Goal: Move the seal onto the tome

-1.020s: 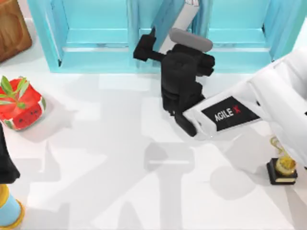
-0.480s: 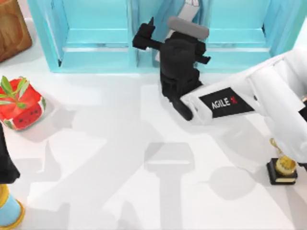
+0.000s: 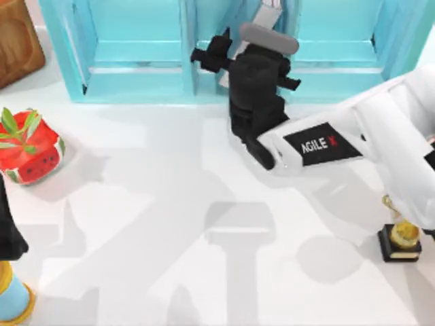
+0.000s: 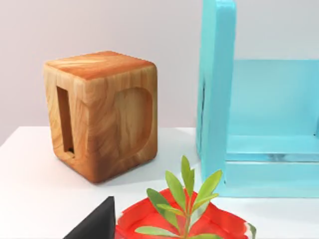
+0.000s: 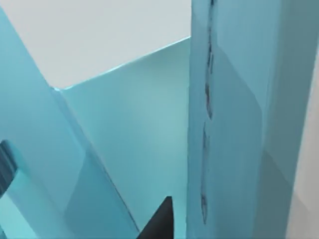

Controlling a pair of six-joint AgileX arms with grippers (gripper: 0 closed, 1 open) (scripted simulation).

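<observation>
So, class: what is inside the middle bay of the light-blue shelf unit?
The right gripper reaches into the shelf unit, beside a leaning teal book with white page edges. The arm covers the book's lower part.

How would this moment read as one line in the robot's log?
right gripper: at shelf unit, beside tome | seal: unseen | left arm: parked at table's left edge | trophy: untouched

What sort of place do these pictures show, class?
Probably a rendered tabletop test scene: a plain white table with unrelated props, namely a light-blue shelf unit, a wooden block and a gold trophy.
</observation>
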